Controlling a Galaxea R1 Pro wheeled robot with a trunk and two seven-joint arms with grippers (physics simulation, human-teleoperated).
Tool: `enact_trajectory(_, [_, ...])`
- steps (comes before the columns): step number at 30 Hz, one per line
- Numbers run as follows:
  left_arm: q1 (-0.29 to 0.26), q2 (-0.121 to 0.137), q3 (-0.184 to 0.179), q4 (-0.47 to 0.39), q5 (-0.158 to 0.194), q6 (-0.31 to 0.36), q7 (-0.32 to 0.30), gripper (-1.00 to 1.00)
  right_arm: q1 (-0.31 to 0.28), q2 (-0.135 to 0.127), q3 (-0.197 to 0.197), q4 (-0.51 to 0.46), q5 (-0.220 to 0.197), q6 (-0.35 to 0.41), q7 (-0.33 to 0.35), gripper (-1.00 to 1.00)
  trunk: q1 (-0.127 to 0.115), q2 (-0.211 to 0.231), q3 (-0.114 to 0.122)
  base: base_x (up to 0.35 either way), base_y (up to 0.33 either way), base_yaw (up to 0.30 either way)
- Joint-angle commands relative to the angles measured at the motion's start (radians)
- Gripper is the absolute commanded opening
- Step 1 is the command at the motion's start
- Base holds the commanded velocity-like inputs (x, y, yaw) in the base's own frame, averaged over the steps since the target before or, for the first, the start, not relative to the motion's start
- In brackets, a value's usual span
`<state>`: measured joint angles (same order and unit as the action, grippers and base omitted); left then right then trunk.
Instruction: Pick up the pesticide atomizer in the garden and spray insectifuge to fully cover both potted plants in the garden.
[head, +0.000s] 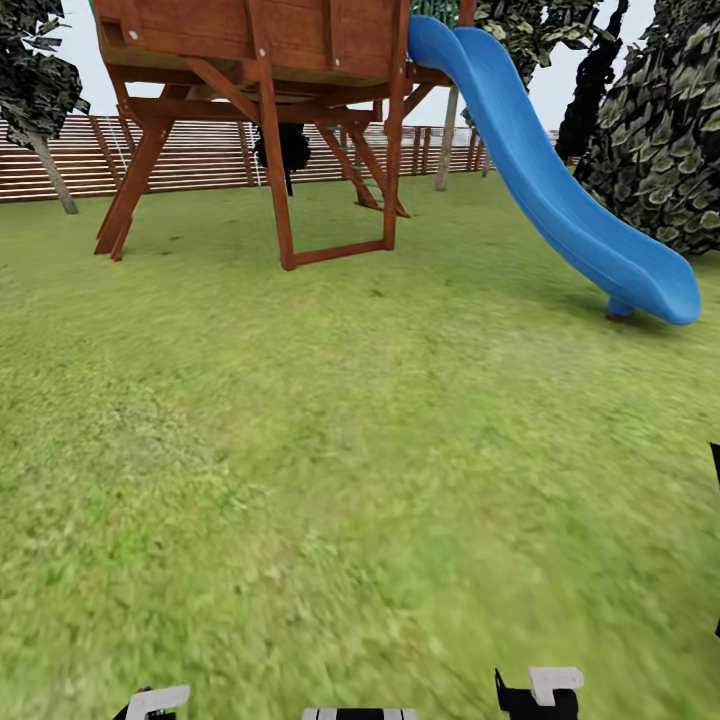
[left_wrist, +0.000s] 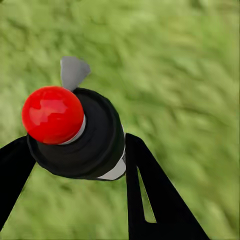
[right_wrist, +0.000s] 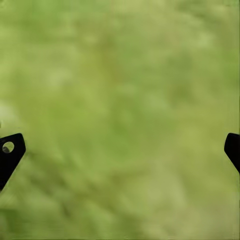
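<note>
My left gripper (left_wrist: 75, 150) is clamped around a bottle (left_wrist: 82, 135) with a black body, a red round cap and a small grey tab, held between my two black fingers (left_wrist: 155, 200) above the lawn (left_wrist: 190, 75). My right gripper (right_wrist: 120, 150) is spread wide with nothing between its tips, grass below it. Ahead stand a wooden play tower (head: 270, 60), a blue slide (head: 560, 200), a slatted fence (head: 200, 155) and dark bushes (head: 665, 140)
</note>
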<state>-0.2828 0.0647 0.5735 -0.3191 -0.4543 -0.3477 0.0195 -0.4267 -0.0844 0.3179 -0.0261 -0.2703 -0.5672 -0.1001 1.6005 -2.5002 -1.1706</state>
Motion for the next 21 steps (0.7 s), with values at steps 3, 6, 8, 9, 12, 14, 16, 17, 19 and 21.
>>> enact_trajectory(3, [-0.001, 0.000, 0.006, 0.002, -0.011, -0.005, 0.003, -1.00, 0.000, 0.001, 0.009, -0.001, -0.006, -0.002, -0.004, 1.00, 0.000, 0.000, -0.001, 0.331, 0.087, 0.000])
enact_trajectory(6, [-0.001, 0.000, 0.006, 0.002, -0.011, -0.005, 0.002, -1.00, 0.000, 0.003, 0.009, -0.001, -0.006, -0.002, -0.004, 1.00, 0.000, 0.000, -0.001, 0.331, 0.086, 0.000])
enact_trajectory(8, [-0.001, 0.000, 0.006, 0.002, -0.011, -0.005, 0.002, -1.00, -0.001, 0.003, 0.009, -0.001, -0.006, -0.002, -0.003, 1.00, 0.000, 0.000, -0.001, 0.331, 0.086, 0.000])
enact_trajectory(9, [-0.001, 0.000, 0.006, 0.001, -0.011, -0.005, 0.002, -1.00, -0.001, 0.003, 0.009, -0.001, -0.006, -0.002, -0.003, 1.00, 0.000, 0.000, -0.001, 0.331, 0.086, 0.000])
enact_trajectory(12, [-0.001, -0.002, 0.006, 0.001, -0.011, -0.005, 0.002, -1.00, -0.001, 0.003, 0.009, -0.001, -0.007, -0.002, -0.003, 1.00, 0.000, 0.000, -0.001, 0.331, 0.086, 0.000])
enact_trajectory(14, [-0.001, -0.002, 0.006, 0.001, -0.011, -0.005, 0.002, -1.00, 0.000, 0.003, 0.009, -0.001, -0.007, -0.002, -0.003, 1.00, 0.000, 0.000, -0.001, 0.331, 0.086, 0.000])
enact_trajectory(16, [-0.001, -0.002, 0.006, 0.001, -0.011, -0.005, 0.002, -1.00, 0.000, 0.003, 0.009, -0.001, -0.007, -0.002, -0.003, 1.00, 0.000, 0.000, -0.001, 0.331, 0.086, 0.000])
enact_trajectory(17, [-0.001, -0.002, 0.006, 0.002, -0.011, -0.005, 0.002, -1.00, -0.001, 0.002, 0.009, -0.001, -0.007, -0.002, -0.003, 1.00, 0.000, 0.000, -0.001, 0.331, 0.086, 0.000])
enact_trajectory(19, [-0.001, -0.002, 0.006, 0.003, -0.011, -0.004, 0.002, -1.00, 0.000, 0.002, 0.009, -0.001, -0.007, -0.002, -0.003, 1.00, 0.000, 0.000, -0.001, 0.331, 0.086, 0.000])
enact_trajectory(21, [-0.001, -0.002, 0.006, 0.003, -0.011, -0.004, 0.002, -1.00, -0.001, 0.001, 0.009, 0.000, -0.006, -0.002, -0.003, 1.00, 0.000, 0.000, -0.001, 0.331, 0.086, 0.000])
